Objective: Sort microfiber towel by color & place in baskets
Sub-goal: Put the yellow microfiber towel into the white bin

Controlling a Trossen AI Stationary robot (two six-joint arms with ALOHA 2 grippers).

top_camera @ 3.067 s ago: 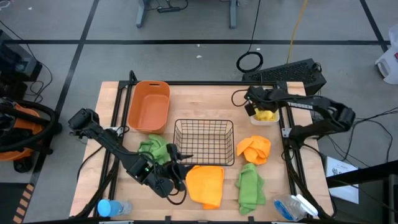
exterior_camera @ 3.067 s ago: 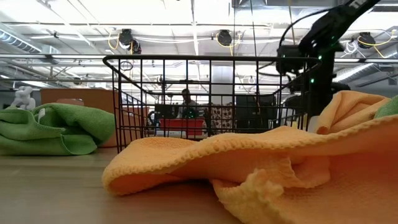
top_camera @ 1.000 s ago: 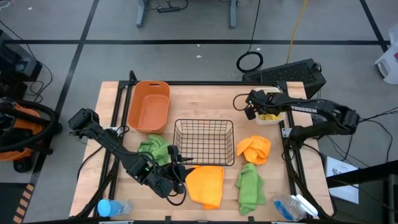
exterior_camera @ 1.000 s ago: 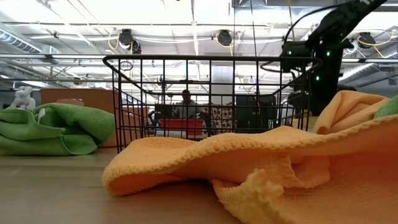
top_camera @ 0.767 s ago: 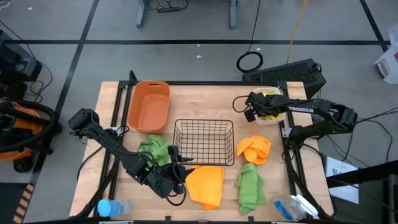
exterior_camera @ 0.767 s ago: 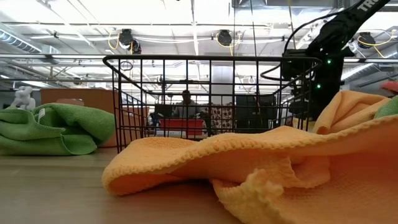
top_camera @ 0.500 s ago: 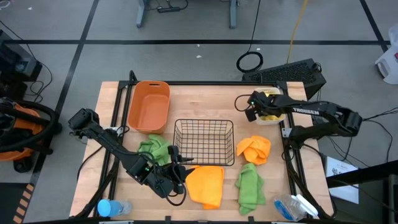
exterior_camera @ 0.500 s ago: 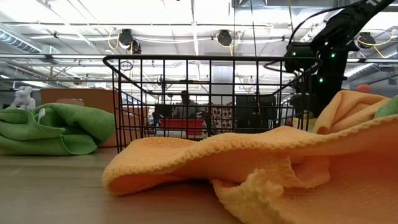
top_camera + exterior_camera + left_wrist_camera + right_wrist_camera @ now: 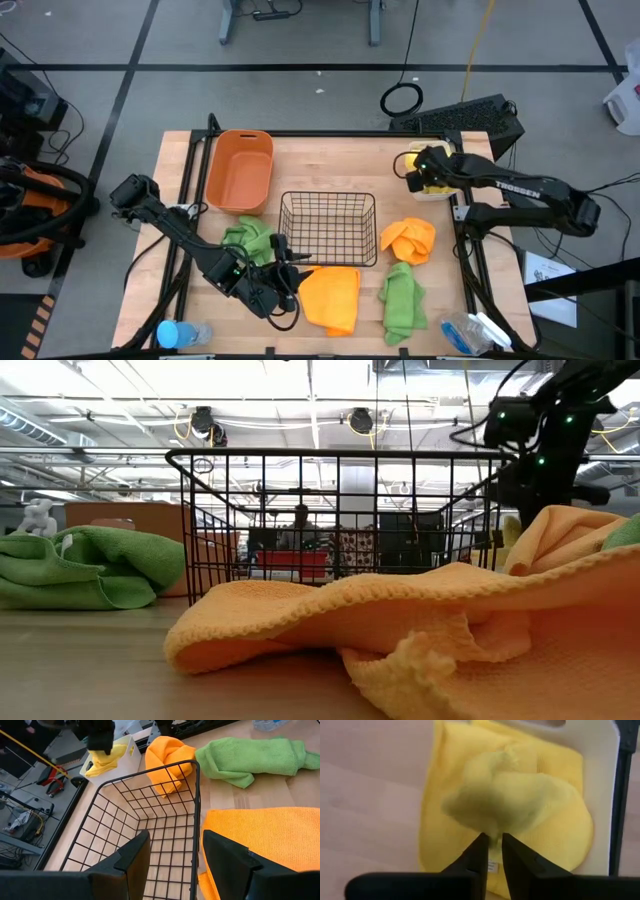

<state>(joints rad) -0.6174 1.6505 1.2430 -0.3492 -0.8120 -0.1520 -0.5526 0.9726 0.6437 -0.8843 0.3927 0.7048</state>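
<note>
Shifted toward the table's right edge since a second ago, the right claw (image 9: 417, 165) now hangs over the white bin (image 9: 436, 192), pinching a yellow towel (image 9: 510, 805).

Its arm reaches in from the right side, stretched nearly level, fingers (image 9: 478, 851) narrow around a fold of the yellow cloth above the bin at the far right of the table (image 9: 330, 155). High at the near left, the left claw (image 9: 172, 857) hangs with fingers half open, just before the black wire basket (image 9: 327, 228) and beside a flat orange towel (image 9: 331, 298). The orange tub (image 9: 240, 170) stands far left. Two green towels (image 9: 248, 240) (image 9: 402, 300) and a bunched orange towel (image 9: 408, 240) lie on the table.
</note>
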